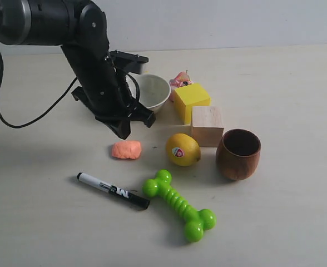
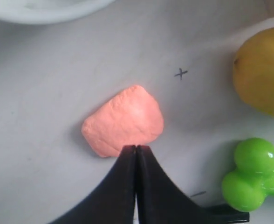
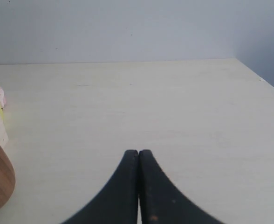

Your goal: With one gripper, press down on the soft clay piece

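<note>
The soft clay piece (image 1: 126,149) is a salmon-orange flattish lump lying on the table left of the lemon. My left gripper (image 1: 124,132) hangs just above and behind it, its black jaws shut with nothing between them. Seen from the left wrist, the shut tips of the left gripper (image 2: 136,148) overlap the edge of the clay (image 2: 125,121); whether they touch it I cannot tell. My right gripper (image 3: 138,152) is shut on nothing over bare table and does not show in the exterior view.
Close to the clay are a yellow lemon (image 1: 182,149), a green toy bone (image 1: 179,204) and a black marker (image 1: 112,190). Behind stand a white bowl (image 1: 152,92), a yellow block (image 1: 191,101), a wooden cube (image 1: 207,125) and a pink crumpled thing (image 1: 180,79), and right of the lemon a brown wooden cup (image 1: 238,154).
</note>
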Controlling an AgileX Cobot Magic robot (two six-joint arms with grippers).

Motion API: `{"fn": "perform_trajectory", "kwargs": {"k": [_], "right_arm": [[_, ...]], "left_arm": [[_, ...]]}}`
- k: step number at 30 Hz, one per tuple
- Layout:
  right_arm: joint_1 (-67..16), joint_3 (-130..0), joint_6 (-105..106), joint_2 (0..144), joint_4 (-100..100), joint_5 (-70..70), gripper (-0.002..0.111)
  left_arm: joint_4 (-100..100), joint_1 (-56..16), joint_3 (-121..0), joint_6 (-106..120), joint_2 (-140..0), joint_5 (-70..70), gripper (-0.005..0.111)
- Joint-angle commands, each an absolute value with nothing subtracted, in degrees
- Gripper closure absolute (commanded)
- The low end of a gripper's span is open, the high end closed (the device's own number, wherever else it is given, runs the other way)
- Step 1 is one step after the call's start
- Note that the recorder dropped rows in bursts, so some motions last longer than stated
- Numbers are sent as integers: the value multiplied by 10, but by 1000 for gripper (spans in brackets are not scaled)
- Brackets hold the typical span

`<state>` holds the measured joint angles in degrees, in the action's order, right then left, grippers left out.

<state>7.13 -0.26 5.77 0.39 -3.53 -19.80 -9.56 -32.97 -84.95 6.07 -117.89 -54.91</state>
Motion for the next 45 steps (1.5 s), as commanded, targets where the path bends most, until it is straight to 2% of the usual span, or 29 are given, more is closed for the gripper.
{"fn": "perform_trajectory", "kwargs": {"k": [1, 45], "right_arm": [[74, 0, 59, 0, -34, -193, 108], [74, 0, 59, 0, -34, -194, 108]], "left_arm": [[-107, -336, -862, 73, -1187, -549, 107], [-67, -343, -863, 73, -1247, -513, 107]]}}
